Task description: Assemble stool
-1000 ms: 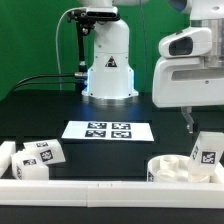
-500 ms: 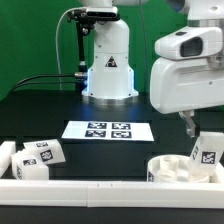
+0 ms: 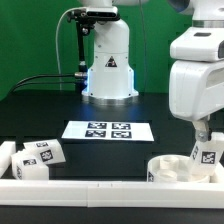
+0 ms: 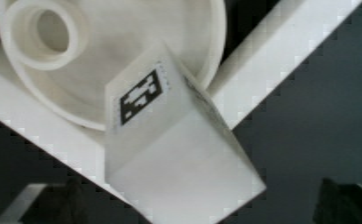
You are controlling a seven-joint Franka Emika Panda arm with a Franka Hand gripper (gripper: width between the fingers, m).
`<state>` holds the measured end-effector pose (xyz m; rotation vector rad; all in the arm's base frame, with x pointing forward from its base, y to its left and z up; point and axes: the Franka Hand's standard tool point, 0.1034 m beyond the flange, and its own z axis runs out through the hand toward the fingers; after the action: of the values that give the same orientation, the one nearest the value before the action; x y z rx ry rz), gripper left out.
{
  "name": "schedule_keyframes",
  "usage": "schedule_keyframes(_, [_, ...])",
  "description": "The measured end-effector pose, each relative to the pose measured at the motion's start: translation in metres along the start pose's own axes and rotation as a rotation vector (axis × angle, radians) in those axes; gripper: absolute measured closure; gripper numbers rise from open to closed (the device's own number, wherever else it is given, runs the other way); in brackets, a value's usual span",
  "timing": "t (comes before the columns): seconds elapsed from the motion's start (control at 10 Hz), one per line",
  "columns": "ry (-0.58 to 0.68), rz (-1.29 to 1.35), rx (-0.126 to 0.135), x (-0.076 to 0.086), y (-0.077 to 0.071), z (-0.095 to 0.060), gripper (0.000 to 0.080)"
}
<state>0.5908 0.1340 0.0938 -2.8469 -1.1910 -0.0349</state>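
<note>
Here, the jaws are held directly above one leg (image 3: 208,152) of the stool at the exterior view's right, with a dark finger (image 3: 200,130) seen just under the arm's white wrist housing (image 3: 200,75). In the wrist view the same leg (image 4: 181,150) is framed between the two fingertips, which are only partly in view. The jaws are thus spread wide, clear of the leg on both sides, and nothing is gripped. The leg is tilted, and its black-and-white tag (image 4: 142,92) is turned toward the wrist camera. It is set at the rim of the round seat (image 3: 175,168), one of whose off-centre holes (image 4: 41,35) is shown plainly in the wrist view (whether leg and seat actually touch cannot be told, though the leg overlaps the seat's edge in both views). The seat lies flat on the black tabletop (image 3: 40,115), just behind the long white frame rail (image 3: 90,187). Two further legs (image 3: 38,158) are laid near the exterior view's left. The marker board (image 3: 110,130) is fixed mid-tabletop, in front of the robot's base (image 3: 108,62) and well apart from the seat.
</note>
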Motion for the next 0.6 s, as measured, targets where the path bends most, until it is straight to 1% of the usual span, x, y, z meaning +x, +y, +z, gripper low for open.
schedule_keyframes(0.1, [-0.005, -0.077, -0.005, -0.001, 0.002, 0.000, 0.0151])
schedule_keyframes(0.2, [-0.025, -0.258, -0.013, -0.006, 0.005, 0.006, 0.0151])
schedule_keyframes(0.4, [-0.032, -0.471, -0.044, -0.006, 0.007, 0.015, 0.0151])
schedule_keyframes(0.5, [-0.044, -0.529, -0.044, -0.007, 0.008, 0.020, 0.0151])
schedule_keyframes(0.6, [-0.044, -0.492, -0.044, -0.008, 0.008, 0.021, 0.0151])
